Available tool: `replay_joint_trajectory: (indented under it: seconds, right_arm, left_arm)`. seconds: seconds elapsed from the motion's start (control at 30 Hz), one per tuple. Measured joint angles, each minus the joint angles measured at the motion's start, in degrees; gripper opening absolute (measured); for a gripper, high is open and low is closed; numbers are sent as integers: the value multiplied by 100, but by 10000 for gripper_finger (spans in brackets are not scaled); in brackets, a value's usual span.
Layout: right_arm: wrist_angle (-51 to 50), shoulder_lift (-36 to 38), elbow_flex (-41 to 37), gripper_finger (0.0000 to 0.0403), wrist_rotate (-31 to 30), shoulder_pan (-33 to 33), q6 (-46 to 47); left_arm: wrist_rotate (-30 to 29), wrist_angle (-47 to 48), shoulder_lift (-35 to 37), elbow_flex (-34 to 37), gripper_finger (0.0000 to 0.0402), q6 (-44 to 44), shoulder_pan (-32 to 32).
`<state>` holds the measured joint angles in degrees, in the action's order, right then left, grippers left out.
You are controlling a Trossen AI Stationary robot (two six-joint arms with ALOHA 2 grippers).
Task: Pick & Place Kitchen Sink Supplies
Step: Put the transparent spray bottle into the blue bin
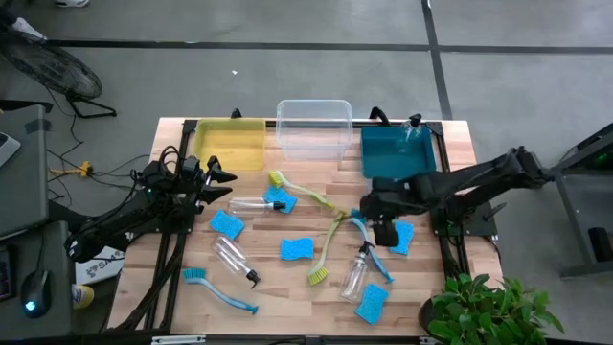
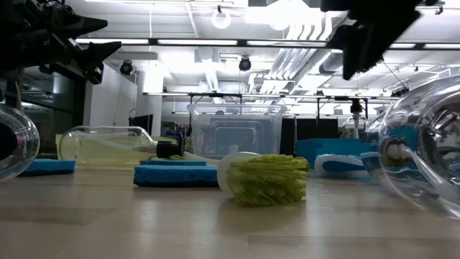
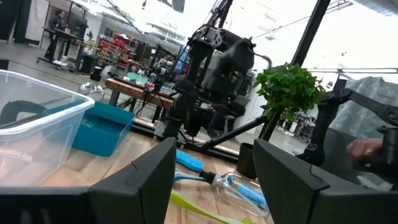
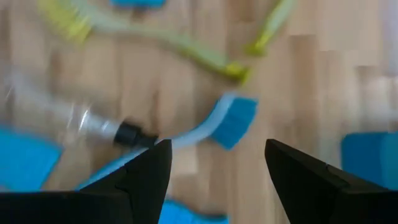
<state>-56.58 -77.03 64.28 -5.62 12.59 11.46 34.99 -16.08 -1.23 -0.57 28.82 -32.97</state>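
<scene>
Overhead, wooden slatted bench [image 1: 287, 278] strewn with sink supplies: bright-blue rectangular sponges, long-handled dish brushes, clear plastic spray bottles with black nozzles. Along the far edge, three plastic bins: yellow bin [image 1: 230, 143], clear bin [image 1: 313, 126], teal bin [image 1: 397, 151], the last already holding one spray bottle.

Right pincer [image 1: 385, 230]: fingers spread wide, nothing between them, hovering over the cluster right of centre. Directly beneath, as judged from the right wrist view: blue-headed dish brush [image 4: 231, 122], its pale handle running beside the black nozzle of a clear spray bottle [image 4: 74, 121]. Yellow-green dish brush [image 1: 326, 251] just beside, handles not crossing.

Left pincer [image 1: 216, 182]: raised near the yellow bin, fingers parted, empty; waiting.

Step in hand, as judged: descent of the right pincer for a pick from the cluster. For a clean grasp:
- align the fingers across the blue brush handle, not along it;
- centre on a bare stretch of handle, clear of the bottle nozzle and the yellow-green handle;
- lower straight down to avoid nudging neighbours;
- close fully before lifting.

Risk: catching handle and bottle nozzle at once where they lie close.
</scene>
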Motion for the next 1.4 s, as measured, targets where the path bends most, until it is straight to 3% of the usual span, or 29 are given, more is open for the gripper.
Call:
replay_joint_trajectory:
  seconds: [0.17, 0.43, 0.9, 1.4]
  right_arm:
    - [-61, -255, 16, 252, 363, 407, -1306]
    - [69, -614, 16, 252, -11, 672, -2753]
    - [687, -1573, 16, 252, 610, 654, -3455]
    - [742, -2134, 16, 252, 704, 654, -3753]
  left_arm:
    - [1, 1, 0, 0, 209, 0, 0]
    - [1, 1, 0, 0, 209, 1, 0]
    - [-1, -1, 0, 0, 209, 0, 0]
    - [1, 0, 0, 0, 209, 1, -1]
